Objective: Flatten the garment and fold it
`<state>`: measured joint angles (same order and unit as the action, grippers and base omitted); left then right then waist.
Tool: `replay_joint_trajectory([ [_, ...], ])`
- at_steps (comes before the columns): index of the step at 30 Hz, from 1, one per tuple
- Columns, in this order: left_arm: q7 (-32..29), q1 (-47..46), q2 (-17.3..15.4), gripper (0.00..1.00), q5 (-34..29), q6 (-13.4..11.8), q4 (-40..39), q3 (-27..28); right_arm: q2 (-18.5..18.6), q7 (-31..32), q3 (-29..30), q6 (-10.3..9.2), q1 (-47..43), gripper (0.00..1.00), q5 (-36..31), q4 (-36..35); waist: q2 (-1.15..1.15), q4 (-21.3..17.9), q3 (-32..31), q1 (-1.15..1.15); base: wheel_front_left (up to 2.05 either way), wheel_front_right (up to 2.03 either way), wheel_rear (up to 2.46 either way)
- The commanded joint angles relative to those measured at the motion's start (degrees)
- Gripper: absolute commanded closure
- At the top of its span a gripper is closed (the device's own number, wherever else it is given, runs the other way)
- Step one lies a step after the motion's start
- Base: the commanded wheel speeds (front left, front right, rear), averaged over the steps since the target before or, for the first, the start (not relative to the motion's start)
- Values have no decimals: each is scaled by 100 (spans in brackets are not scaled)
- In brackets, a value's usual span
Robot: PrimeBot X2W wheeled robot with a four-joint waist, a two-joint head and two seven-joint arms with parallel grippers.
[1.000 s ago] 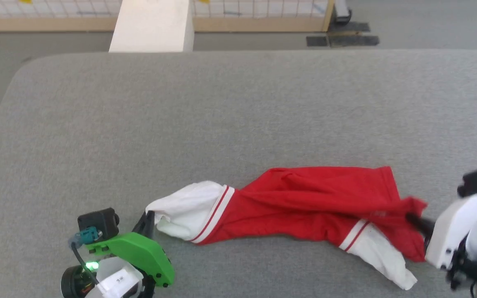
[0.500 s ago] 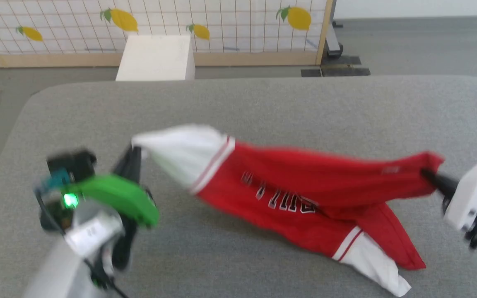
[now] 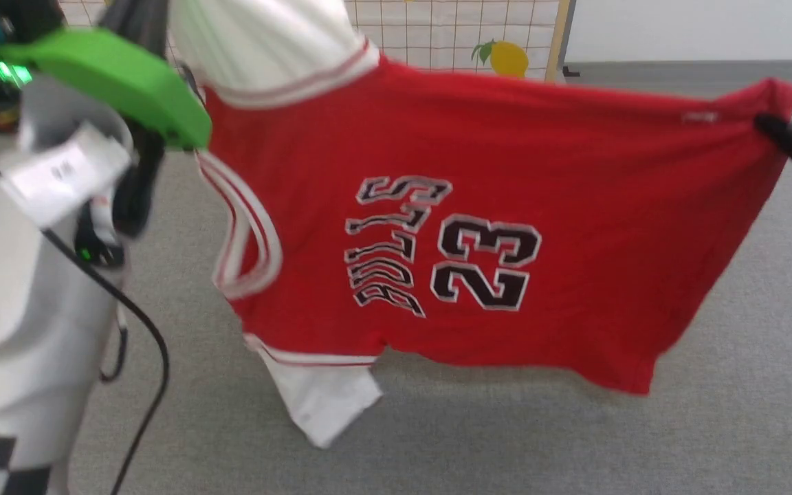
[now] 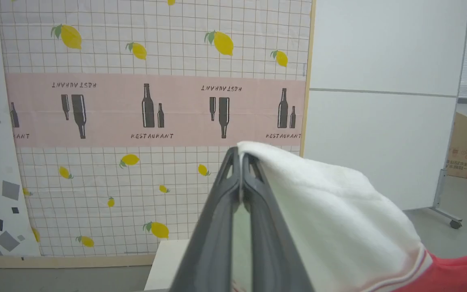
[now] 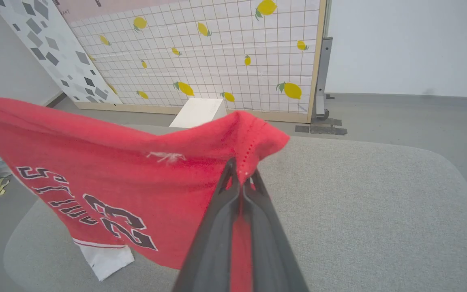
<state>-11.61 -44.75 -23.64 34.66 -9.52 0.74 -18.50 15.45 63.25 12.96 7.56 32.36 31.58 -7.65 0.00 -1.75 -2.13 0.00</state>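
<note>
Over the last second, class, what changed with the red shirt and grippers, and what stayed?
The left gripper and right gripper rose, lifting the red jersey T-shirt with white sleeves from the grey table, now spread between them. Unchanged: left grips a white sleeve, right a red corner.

Open table (image 3: 712, 440) beneath hanging garment (image 3: 575, 172)

grey padded table (image 5: 379, 202), rounded corners
</note>
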Motion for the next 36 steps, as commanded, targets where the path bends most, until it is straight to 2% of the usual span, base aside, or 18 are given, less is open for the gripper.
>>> replay_joint_trajectory([
  [1, -34, -249, -52, 100, -43, 58, 120, 18, -6, 51, -6, -8, 160, 100, 3, 10, 0, -14, 23, 0, 0, 0, 0],
  [9, -113, -1192, -87, 100, -195, 181, 736, -29, -150, 73, 118, -8, 727, 100, -113, 210, 0, -20, 424, 0, 0, 0, 0],
  [13, -166, -1705, -60, 100, -291, 218, 1086, -84, -229, -42, 230, -8, 1243, 100, -322, 502, 0, -35, 905, 0, 0, 0, 0],
  [19, -211, -2793, -118, 100, -657, 234, 1674, -198, -416, -373, 397, -8, 2533, 100, -767, 1207, 0, -126, 1874, 0, 0, 0, 0],
  [29, 167, -4862, -172, 100, -1483, 125, 2728, -410, -850, -1495, 867, -8, 4962, 100, -1910, 2607, 0, -329, 3299, 0, 0, 0, 0],
  [36, 720, -5893, -29, 100, -1875, -134, 3226, -474, -1057, -2355, 1228, -8, 6146, 100, -2491, 3380, 0, -380, 3929, 0, 0, 0, 0],
])
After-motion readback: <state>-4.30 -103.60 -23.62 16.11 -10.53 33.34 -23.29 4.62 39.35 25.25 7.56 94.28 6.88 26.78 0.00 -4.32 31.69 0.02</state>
